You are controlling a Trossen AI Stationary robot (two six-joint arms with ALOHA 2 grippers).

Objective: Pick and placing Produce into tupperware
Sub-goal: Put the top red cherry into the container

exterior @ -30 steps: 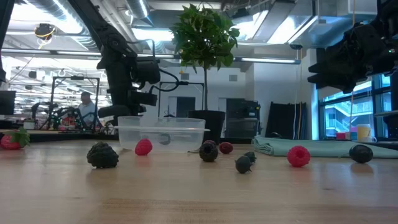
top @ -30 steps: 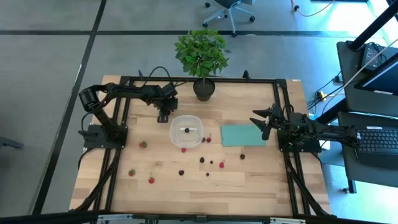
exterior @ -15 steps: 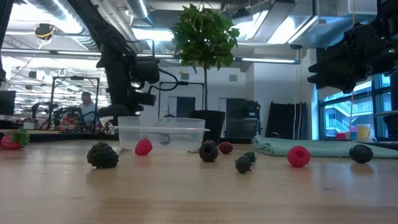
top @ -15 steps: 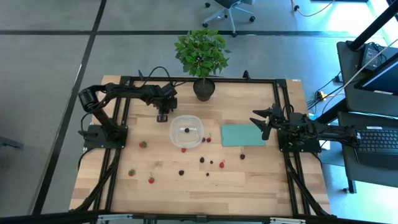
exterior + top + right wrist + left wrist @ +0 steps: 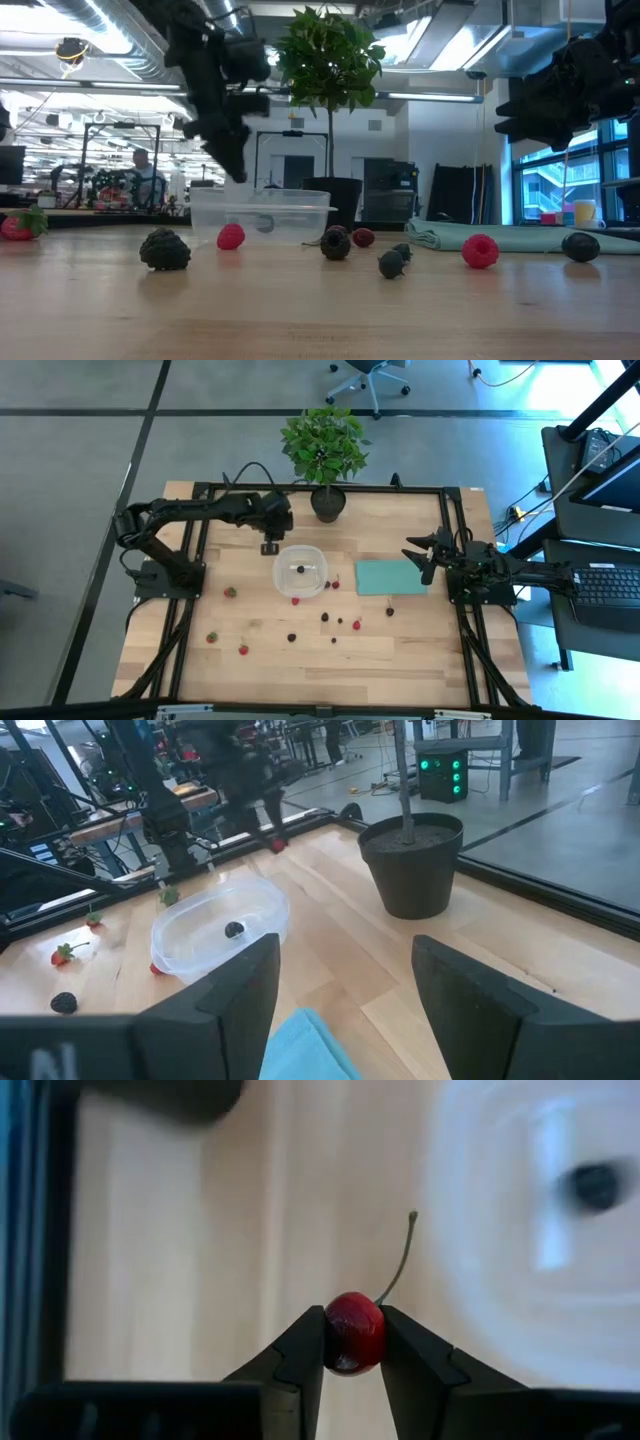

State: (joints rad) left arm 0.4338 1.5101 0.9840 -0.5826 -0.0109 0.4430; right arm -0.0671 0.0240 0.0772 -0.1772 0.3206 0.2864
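One cherry, one tupperware

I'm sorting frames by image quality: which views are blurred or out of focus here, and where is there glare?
Left wrist view: the cherry and the left gripper are sharp, the tupperware behind smeared. Low view: the left arm above the tupperware is motion-blurred, the berries crisp. Right wrist view: the right gripper is soft, close to the lens. High view: bright glare at the top right corner.
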